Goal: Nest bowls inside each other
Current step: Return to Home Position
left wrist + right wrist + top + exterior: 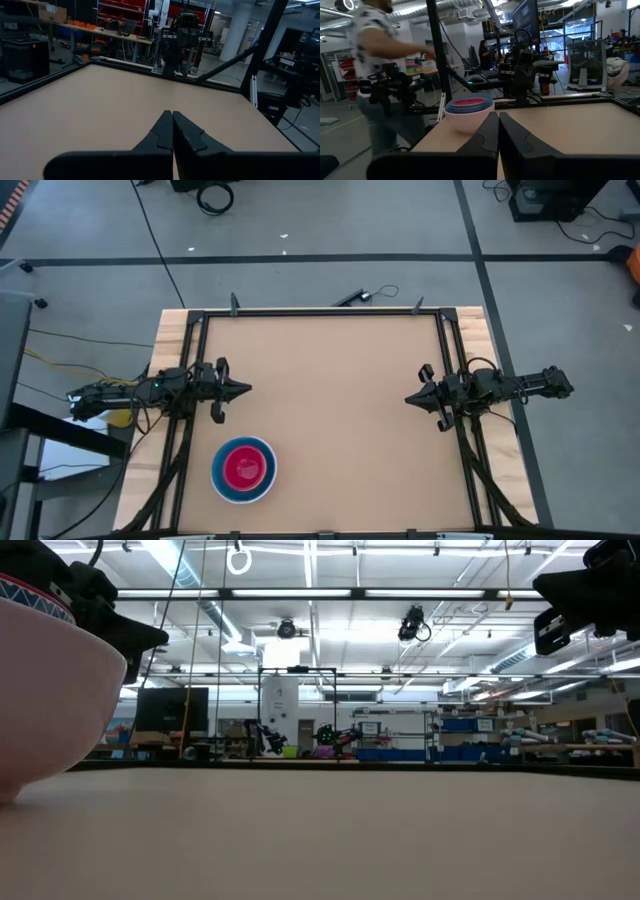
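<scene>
The bowls (243,469) stand nested on the table near its front left corner: a pale pink outer bowl (468,118), a light blue one inside it, a magenta-red one (244,467) innermost. The low view shows the pale pink wall (45,700) close up, resting on its base. My left gripper (247,389) is shut at the table's left side, pointing level toward the right, behind the bowls. My right gripper (408,398) is shut at the right side, pointing left. Both hang above the table with nothing in them.
A black frame rail (320,312) runs around the tan tabletop (330,400). A person (380,75) stands off the table's front left corner. The table's middle and far part hold no objects.
</scene>
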